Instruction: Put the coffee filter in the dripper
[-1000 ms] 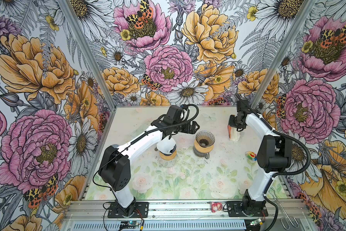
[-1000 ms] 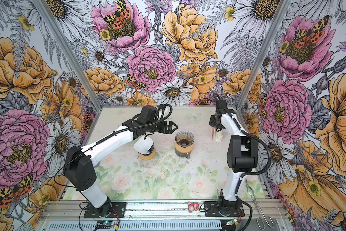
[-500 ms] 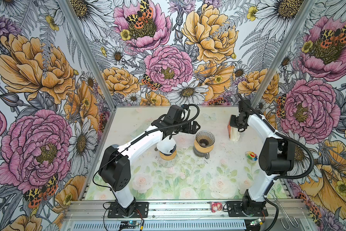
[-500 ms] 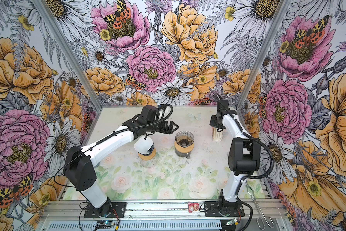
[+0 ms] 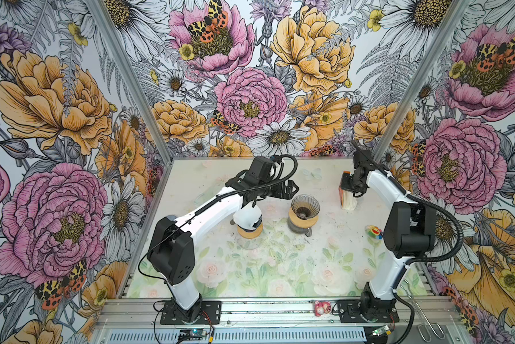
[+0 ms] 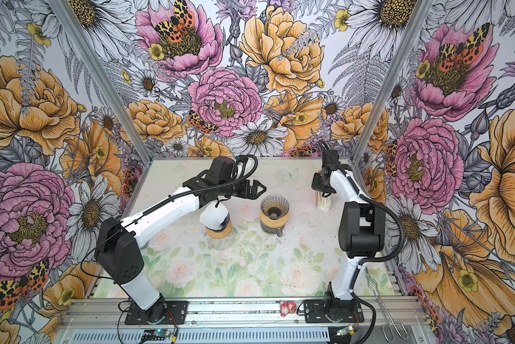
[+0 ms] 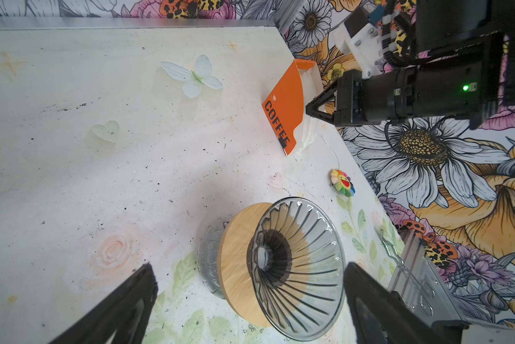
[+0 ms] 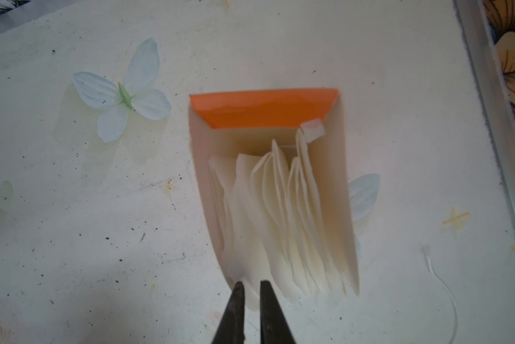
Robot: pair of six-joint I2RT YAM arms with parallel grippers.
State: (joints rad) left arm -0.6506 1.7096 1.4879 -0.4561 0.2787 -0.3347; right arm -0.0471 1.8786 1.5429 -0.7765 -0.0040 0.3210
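Observation:
The glass dripper [image 5: 305,207] [image 6: 274,205] with a wooden collar stands on a glass carafe mid-table, its ribbed cone empty [image 7: 298,268]. My left gripper [image 5: 290,189] [image 7: 248,267] hovers just behind it, open wide, its fingers on either side of the dripper in the left wrist view. An orange box marked COFFEE [image 5: 348,193] [image 7: 284,119] at the back right holds several white coffee filters [image 8: 268,214]. My right gripper [image 8: 250,284] [image 7: 308,108] reaches down into the box, jaws narrowed onto the edge of one outer filter [image 8: 244,268].
Under the left arm, a white cone on a wooden collar [image 5: 248,220] sits on a second carafe. A rainbow flower toy [image 5: 374,231] lies right of the dripper and a white fabric flower [image 8: 122,95] behind it. The cell's side wall stands close to the box.
The right gripper's jaws have drawn together onto the filter's edge, and the right arm's elbow has shifted slightly. The left arm has stayed still.

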